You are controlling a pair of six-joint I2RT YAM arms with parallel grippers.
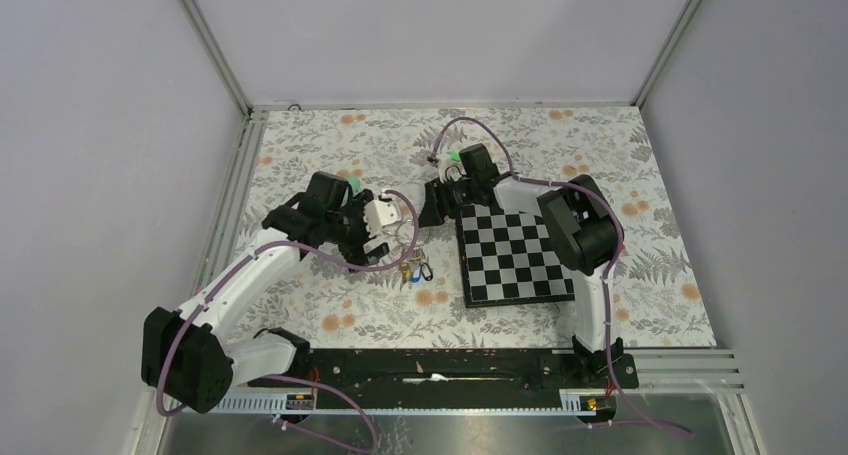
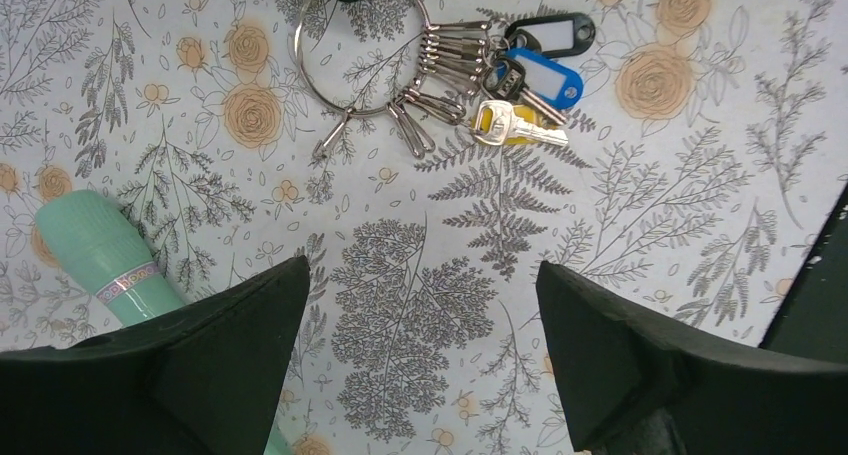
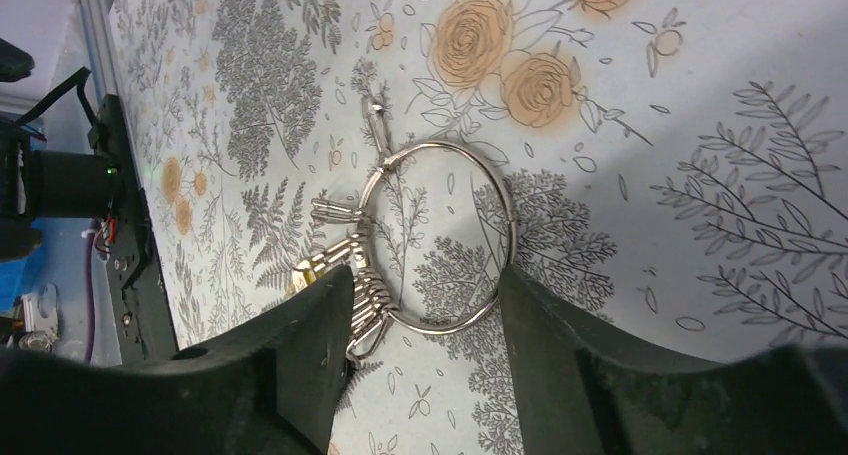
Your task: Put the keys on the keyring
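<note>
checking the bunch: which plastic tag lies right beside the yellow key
The blue tag; the black tag lies beyond it, farther from the yellow key.

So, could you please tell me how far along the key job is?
Not done yet: a black tag, a blue tag and a yellow key hang on the keyring, which lies flat on the mat. In hand: nothing; the right tool stands open astride the ring, the left tool open over bare mat. Remaining: the green key, which lies on the mat behind the right tool, off the ring.
</note>
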